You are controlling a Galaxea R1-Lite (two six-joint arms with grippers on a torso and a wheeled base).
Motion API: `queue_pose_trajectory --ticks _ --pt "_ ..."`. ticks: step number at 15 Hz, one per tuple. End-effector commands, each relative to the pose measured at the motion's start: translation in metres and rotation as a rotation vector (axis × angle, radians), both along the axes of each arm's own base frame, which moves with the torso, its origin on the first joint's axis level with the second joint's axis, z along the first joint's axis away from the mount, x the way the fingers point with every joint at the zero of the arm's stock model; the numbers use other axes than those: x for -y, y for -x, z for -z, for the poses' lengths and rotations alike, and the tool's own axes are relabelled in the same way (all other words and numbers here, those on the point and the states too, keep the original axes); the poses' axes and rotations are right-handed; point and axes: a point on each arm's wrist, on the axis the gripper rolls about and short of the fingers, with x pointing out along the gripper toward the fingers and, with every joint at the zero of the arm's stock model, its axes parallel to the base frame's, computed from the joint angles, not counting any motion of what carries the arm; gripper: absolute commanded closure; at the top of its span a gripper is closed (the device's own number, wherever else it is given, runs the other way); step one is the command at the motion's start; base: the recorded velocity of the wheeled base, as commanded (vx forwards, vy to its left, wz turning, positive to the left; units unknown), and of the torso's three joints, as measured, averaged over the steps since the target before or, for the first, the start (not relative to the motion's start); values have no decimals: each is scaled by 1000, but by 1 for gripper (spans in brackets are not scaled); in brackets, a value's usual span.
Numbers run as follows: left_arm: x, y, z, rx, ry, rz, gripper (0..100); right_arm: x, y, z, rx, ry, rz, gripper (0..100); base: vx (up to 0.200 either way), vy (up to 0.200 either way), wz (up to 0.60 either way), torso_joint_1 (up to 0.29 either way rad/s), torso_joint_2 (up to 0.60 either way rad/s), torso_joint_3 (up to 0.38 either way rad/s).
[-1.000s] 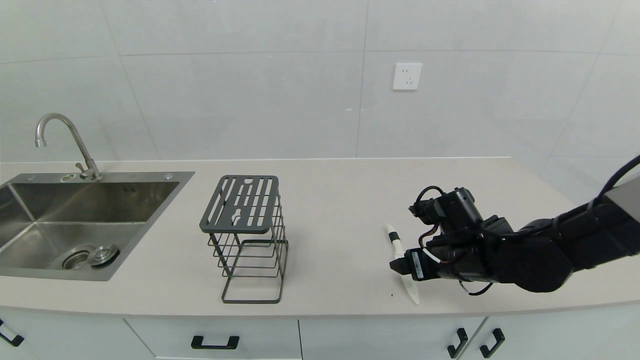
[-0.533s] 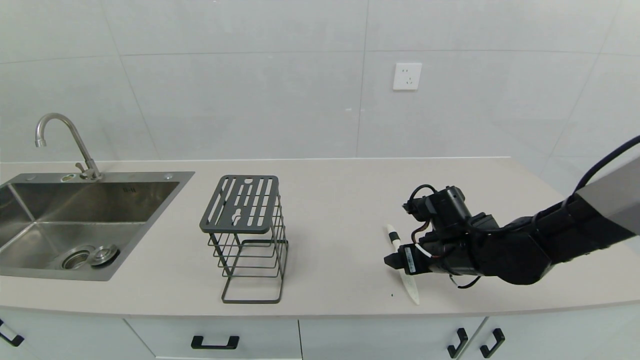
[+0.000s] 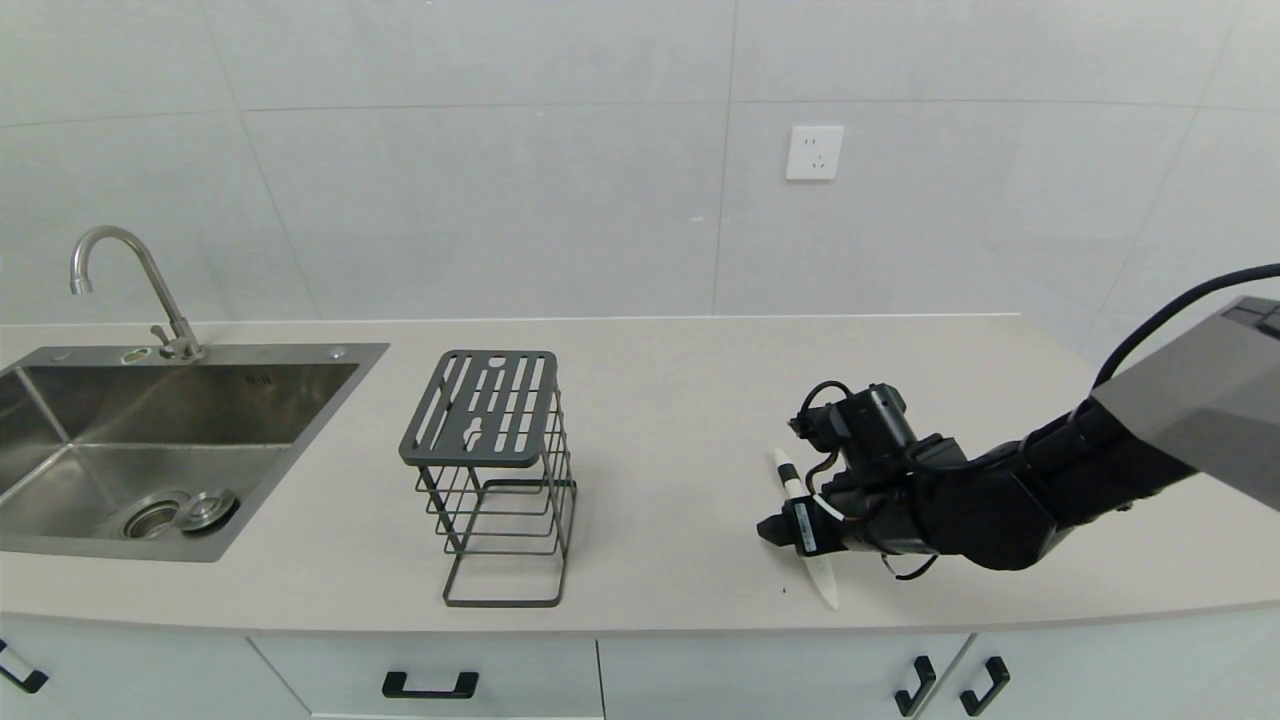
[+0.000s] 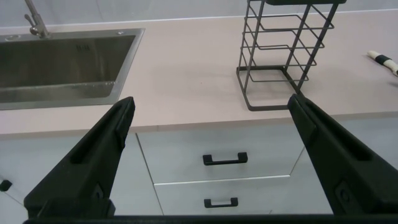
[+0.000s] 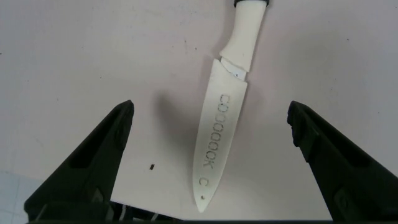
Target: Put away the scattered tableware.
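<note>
Shifted leftward since earlier: right end effector (image 3: 782,528), fingers spread wide, low over white knife (image 5: 219,140); knife unmoved. Sink (image 3: 180,400): left of frame, set in desk (image 3: 680,420). Wire rack (image 3: 490,470): centre-left, upright. Knife: flat on desk, right of centre, near front edge. Left end effector (image 4: 210,109): wide apart, holding nothing.

Beige countertop (image 3: 680,400) carries 1 dark wire rack (image 3: 482,405), upright, and 1 white knife (image 3: 792,490), flat; steel sink (image 3: 200,400) inset left.
</note>
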Motion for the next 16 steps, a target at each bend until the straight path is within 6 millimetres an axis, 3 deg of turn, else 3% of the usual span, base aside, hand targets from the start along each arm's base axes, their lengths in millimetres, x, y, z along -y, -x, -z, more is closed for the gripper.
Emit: queue_pose_trajectory --ticks 1,4,14,15,16 --pt "0 0 0 -1 -1 0 0 1 -4 5 0 2 6 0 0 0 0 0 0 0" --pt "0 0 0 -2 0 0 0 5 -16 8 16 -3 28 0 0 0 0 0 0 0" --pt "0 0 0 -2 2 0 0 -1 -25 30 -5 54 -29 0 0 0 0 0 0 0" --pt "0 0 0 -2 2 0 0 -1 -25 33 -11 57 -28 100 0 0 0 0 0 0" --pt "0 0 0 -2 2 1 0 -1 -26 33 -12 59 -27 100 0 0 0 0 0 0"
